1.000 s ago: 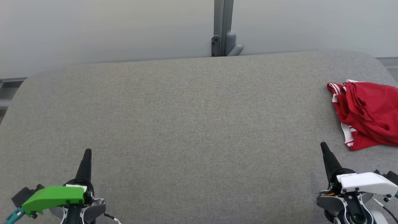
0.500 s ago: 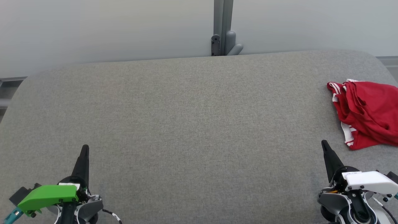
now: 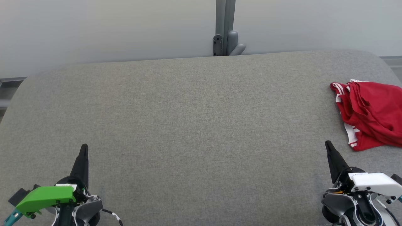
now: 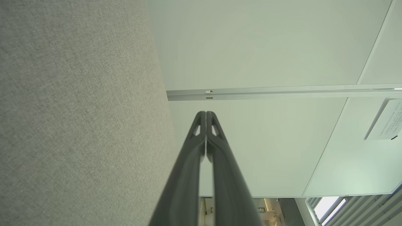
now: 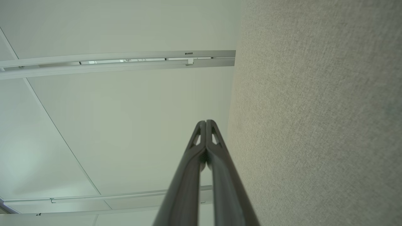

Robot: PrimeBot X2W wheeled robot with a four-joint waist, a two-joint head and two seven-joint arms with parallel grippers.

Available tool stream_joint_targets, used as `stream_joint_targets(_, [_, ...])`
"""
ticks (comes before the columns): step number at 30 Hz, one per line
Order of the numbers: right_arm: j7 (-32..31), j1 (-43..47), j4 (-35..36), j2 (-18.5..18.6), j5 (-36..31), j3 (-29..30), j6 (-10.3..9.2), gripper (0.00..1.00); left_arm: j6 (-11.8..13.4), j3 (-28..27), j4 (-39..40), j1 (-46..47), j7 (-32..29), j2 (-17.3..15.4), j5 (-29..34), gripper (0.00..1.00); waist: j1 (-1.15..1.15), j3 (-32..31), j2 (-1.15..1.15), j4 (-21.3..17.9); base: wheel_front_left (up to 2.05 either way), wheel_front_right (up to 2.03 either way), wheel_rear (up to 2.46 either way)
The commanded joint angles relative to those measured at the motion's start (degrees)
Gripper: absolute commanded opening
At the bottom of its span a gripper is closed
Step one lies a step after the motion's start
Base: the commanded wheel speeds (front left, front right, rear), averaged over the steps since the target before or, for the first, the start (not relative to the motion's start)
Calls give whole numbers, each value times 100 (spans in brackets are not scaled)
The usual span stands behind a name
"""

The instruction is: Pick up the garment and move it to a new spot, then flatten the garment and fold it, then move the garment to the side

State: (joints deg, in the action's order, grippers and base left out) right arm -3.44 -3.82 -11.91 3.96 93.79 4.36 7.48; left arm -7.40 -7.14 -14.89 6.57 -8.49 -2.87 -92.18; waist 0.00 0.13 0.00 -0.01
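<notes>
Our left gripper [image 3: 84,147] and right gripper [image 3: 328,144] are pinched fully together, holding nothing, over the woven grey pad [image 3: 201,119]. The crumpled red garment [image 3: 372,113], white-striped at its edges, lies at the pad's right end, near our right gripper. Both grippers have drifted slightly since a second ago; the garment hasn't.

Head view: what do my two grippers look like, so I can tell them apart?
The left gripper has long black tapered fingers, a bright green plastic cover, a teal fitting and a black-and-white banded cable. The right gripper looks alike, but with a white plastic cover.
</notes>
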Motion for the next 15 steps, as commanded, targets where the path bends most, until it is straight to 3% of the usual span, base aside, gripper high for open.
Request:
stream_joint_targets(1, [-18,-48,9,5,16,19,2,0,-31,-15,17,77,-5,1,-12,0,0,0,0,0,0,0,0])
stream_joint_targets(15, [-36,-51,7,-12,-8,36,2,0,-31,-14,18,77,-4,1,-13,0,0,0,0,0,0,0,0])
